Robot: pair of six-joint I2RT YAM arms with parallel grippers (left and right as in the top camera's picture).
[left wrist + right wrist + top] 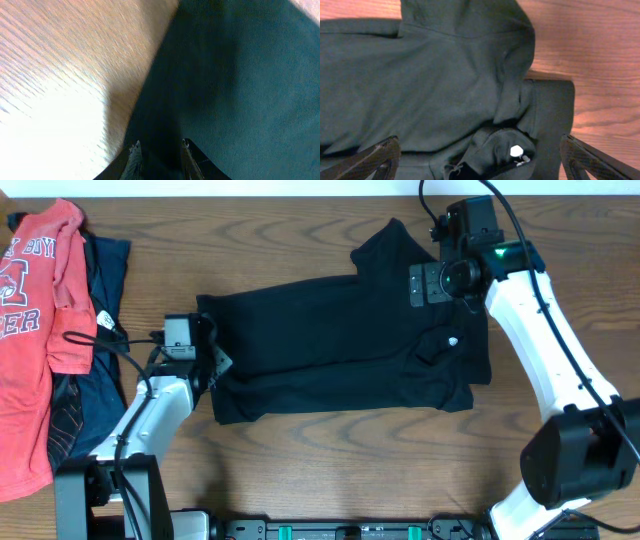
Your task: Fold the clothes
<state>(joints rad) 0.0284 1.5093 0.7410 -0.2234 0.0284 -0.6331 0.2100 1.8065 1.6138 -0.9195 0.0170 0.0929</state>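
A black short-sleeved shirt (330,350) lies spread across the middle of the wooden table, with a small white logo (453,340) near its right end. My left gripper (208,360) is at the shirt's left edge. In the left wrist view its fingers (160,150) are close together with dark fabric (240,90) between them. My right gripper (432,284) is wide open above the shirt's upper right part. The right wrist view shows its fingers (480,155) spread either side of the rumpled collar area (430,75) and the logo (516,150), holding nothing.
An orange-red lettered T-shirt (30,330) lies at the table's left edge on top of a navy garment (100,380), close to my left arm. Bare wood (300,230) shows behind the black shirt and in front of it.
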